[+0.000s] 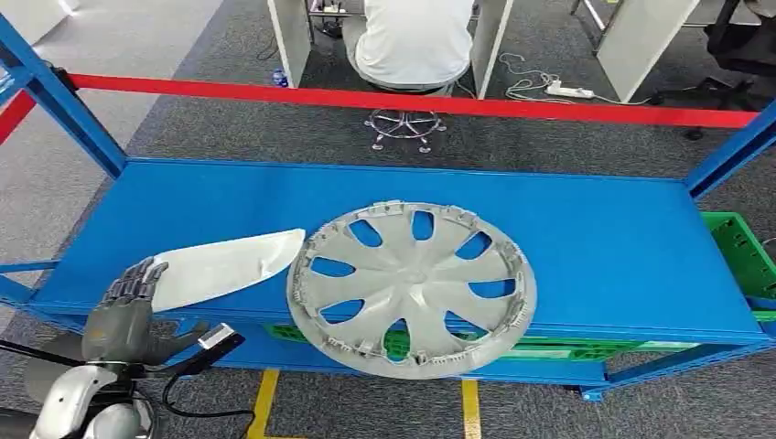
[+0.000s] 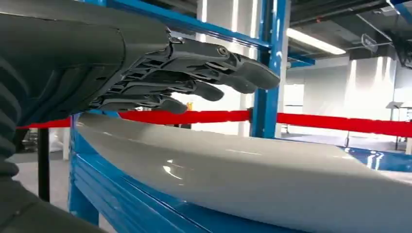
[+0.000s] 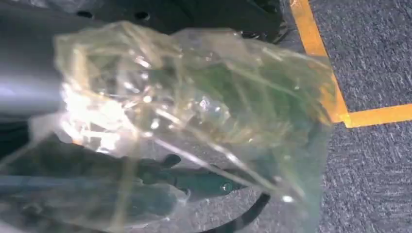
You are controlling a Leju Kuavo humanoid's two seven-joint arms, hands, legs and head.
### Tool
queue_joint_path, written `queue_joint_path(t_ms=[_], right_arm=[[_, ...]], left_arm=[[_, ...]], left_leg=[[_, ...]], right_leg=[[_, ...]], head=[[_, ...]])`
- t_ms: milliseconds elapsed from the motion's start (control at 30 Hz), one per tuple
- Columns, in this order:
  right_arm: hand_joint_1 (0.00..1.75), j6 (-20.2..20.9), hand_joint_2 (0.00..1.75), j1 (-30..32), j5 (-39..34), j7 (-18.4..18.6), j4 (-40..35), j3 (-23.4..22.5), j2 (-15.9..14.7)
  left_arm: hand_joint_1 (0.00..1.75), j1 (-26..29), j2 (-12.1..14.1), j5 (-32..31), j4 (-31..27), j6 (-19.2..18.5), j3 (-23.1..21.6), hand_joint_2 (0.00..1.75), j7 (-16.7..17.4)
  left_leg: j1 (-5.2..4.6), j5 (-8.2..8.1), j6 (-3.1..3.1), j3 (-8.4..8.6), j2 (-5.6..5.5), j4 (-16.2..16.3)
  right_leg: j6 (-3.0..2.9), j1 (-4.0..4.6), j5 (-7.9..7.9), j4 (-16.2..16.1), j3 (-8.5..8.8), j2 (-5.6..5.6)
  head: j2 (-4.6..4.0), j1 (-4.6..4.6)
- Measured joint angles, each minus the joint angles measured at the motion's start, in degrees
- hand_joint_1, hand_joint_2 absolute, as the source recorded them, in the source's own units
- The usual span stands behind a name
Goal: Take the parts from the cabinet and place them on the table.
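Two parts lay on your blue shelf: a silver hubcap at centre front, overhanging the edge, and a white panel just left of it. Your left hand hovered w/ fingers extended above the panel's near end, gripping nothing. Right hand sat behind crinkled clear plastic; can't tell its state.

On the shelf, panel lies left of wheel cover.
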Motion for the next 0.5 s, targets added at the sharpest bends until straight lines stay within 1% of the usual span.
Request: queue_joint_path(t_ms=[400, 500], right_arm=[[0.0, 0.0, 0.0, 0.0, -0.09, 0.02, 0.0, 0.39, 0.0], [0.0, 0.02, 0.0, -0.01, 0.07, 0.07, 0.0, 0.7, 0.0]], left_arm=[[0.0, -0.07, 0.0, -0.04, 0.09, -0.04, -0.46, 1.75, 0.02], [0.0, -0.62, 0.15, 0.85, 0.53, -2.97, -0.61, 1.75, 0.46]], left_leg=[[0.02, 0.02, 0.01, 0.3, 0.0, -0.02], [0.04, 0.02, 0.01, 0.33, 0.0, -0.04]], right_leg=[[0.11, 0.06, -0.12, 0.12, 0.22, -0.01], [0.1, 0.06, -0.13, 0.12, 0.22, -0.02]], head=[[0.0, -0.02], [0.0, -0.02]])
